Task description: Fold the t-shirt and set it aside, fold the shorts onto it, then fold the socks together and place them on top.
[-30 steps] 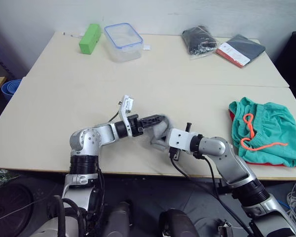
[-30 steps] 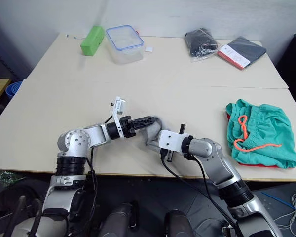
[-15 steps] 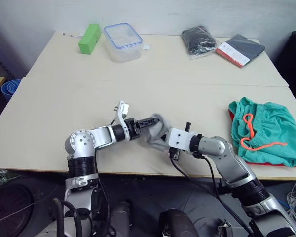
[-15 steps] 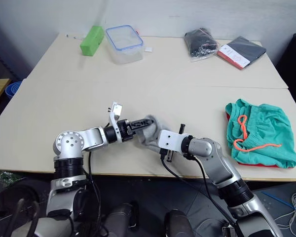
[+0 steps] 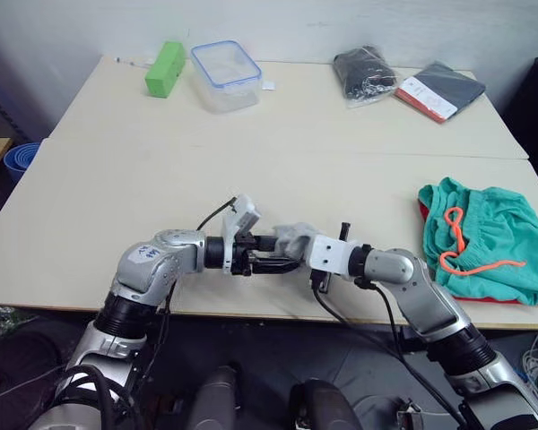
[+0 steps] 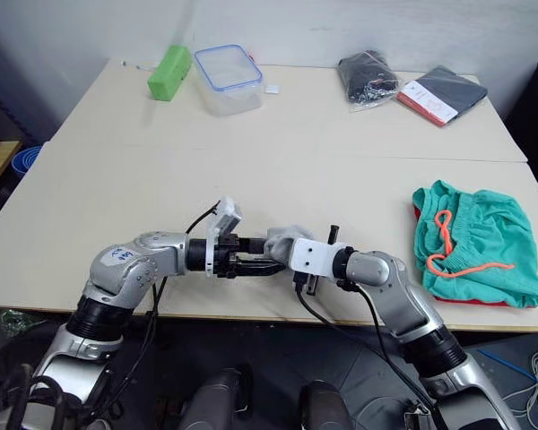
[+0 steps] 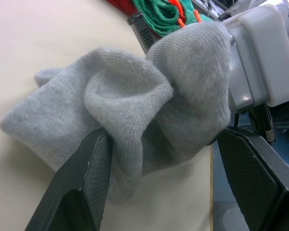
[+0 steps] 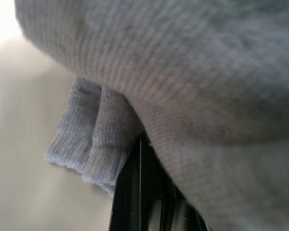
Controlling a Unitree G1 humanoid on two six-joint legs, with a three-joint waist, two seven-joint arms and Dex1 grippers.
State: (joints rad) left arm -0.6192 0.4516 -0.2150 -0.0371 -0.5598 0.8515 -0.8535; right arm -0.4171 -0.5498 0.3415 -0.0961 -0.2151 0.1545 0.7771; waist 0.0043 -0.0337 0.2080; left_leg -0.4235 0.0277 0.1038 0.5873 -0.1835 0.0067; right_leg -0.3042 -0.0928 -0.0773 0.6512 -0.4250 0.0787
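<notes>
Meeting near the table's (image 5: 90, 170) near edge in the head views, the left gripper (image 5: 282, 253) and right gripper (image 5: 298, 252) share the bunched grey socks (image 5: 291, 236), whose heap shows no clear long axis, while the teal shorts (image 5: 489, 235) lie on the red t-shirt (image 5: 480, 296) far right, and a green box (image 5: 164, 68), lidded tub (image 5: 224, 75), black bagged bundle (image 5: 363, 71) and dark packet (image 5: 438, 90) line the far edge. From the left wrist, that gripper's fingers (image 7: 79, 187) are spread wide around the crumpled socks (image 7: 130, 115), the white wrist housing (image 7: 262, 57) of the right arm pressed against the cloth. At the right wrist the socks (image 8: 183, 91) cover the view over one dark finger (image 8: 135, 192), and that gripper is shut on them.
</notes>
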